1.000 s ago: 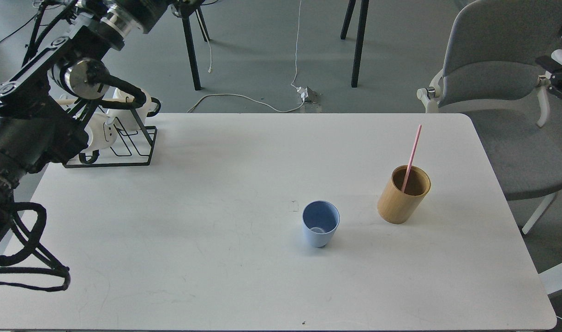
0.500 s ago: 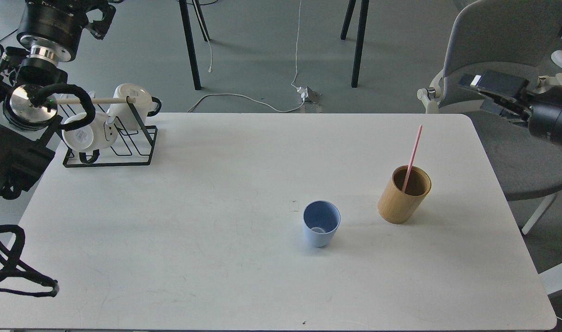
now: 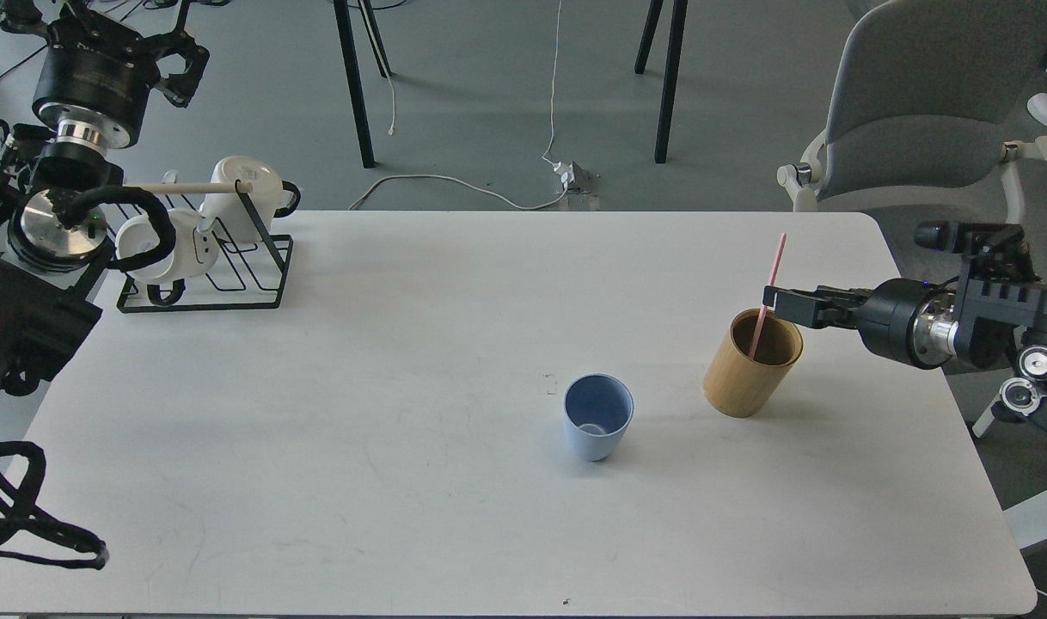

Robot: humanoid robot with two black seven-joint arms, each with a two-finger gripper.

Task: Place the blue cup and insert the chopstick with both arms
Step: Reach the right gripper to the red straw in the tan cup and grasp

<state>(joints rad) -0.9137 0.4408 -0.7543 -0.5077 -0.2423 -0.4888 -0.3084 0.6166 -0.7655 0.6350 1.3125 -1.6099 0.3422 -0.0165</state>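
Observation:
The blue cup point(image 3: 598, 423) stands upright and empty on the white table point(image 3: 403, 481), a little right of centre. One pink chopstick point(image 3: 776, 258) leans in the tan bamboo holder point(image 3: 745, 378) to the cup's right. My right gripper point(image 3: 773, 301) reaches in from the right, level above the holder's rim, its tip right beside the chopstick; seen side-on, its fingers cannot be told apart and contact is unclear. My left gripper point(image 3: 102, 43) is raised off the table's far left corner, pointing away, dark and unclear.
A black wire rack point(image 3: 231, 275) with a pale wooden rod and two white mugs point(image 3: 244, 193) stands at the table's far left corner. A grey chair point(image 3: 919, 112) is beyond the right edge. Chair legs and a cable lie on the floor behind.
My right arm came in from the right, dropping from above the chair to the holder's rim beside the chopstick. My left arm swung left and down, away from the rack. Cup and holder stayed put.

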